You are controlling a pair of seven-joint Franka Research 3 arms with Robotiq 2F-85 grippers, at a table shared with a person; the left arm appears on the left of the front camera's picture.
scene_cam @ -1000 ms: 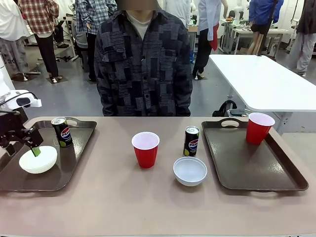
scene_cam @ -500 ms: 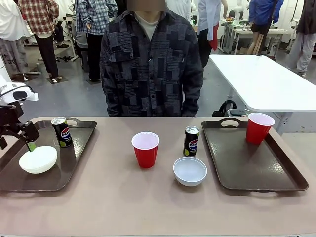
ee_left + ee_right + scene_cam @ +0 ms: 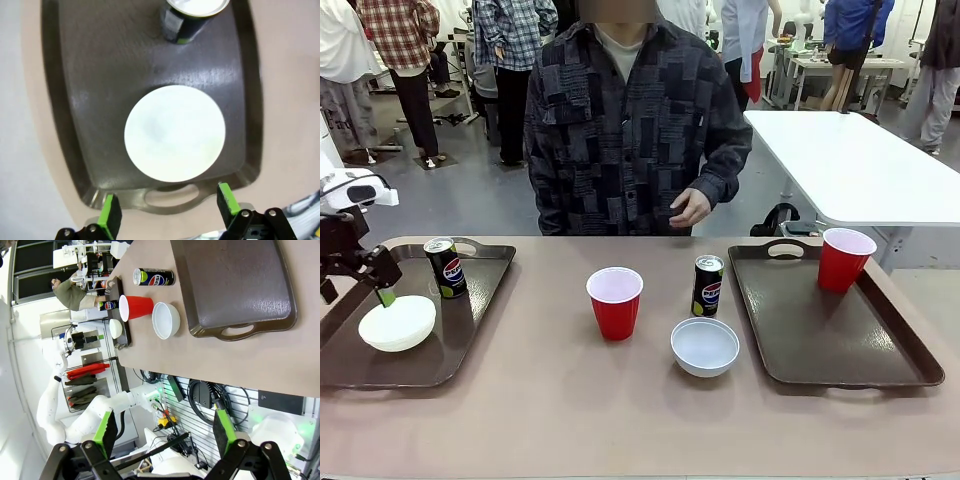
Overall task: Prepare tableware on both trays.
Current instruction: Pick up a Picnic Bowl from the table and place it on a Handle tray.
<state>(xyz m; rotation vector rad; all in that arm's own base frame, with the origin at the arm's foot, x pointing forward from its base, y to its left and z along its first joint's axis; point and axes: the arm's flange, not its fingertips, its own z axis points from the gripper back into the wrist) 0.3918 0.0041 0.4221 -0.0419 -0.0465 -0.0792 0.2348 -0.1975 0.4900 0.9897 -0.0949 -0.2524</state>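
1. Your left gripper is open. In the left wrist view its two green pads stand wide apart and nothing is between them.
2. It hangs over the left tray, a large dark brown rectangular plastic tray with a raised rim and handle slots. This tray lies at the left end of the beige table.
3. Two things are on the left tray. A small round white bowl sits in its near left part, below the gripper. A slim black Pepsi can stands upright at the far side. The two are near each other but apart.
4. Your right gripper is open too, its fingers wide with nothing held. It is off the table on the near side, and the near handle slot of the right tray is ahead of it.
5. The right tray matches the other one and lies at the right end of the table. A red plastic cup with a white inside stands upright in its far right corner.
6. Three things stand on the bare table between the trays. The second red cup is left of the middle and the second Pepsi can is to its right. The second white bowl is just on the near side of that can, apart from it.
7. A person in a dark patterned shirt stands at the far side. One hand is held in front of the body and touches nothing.
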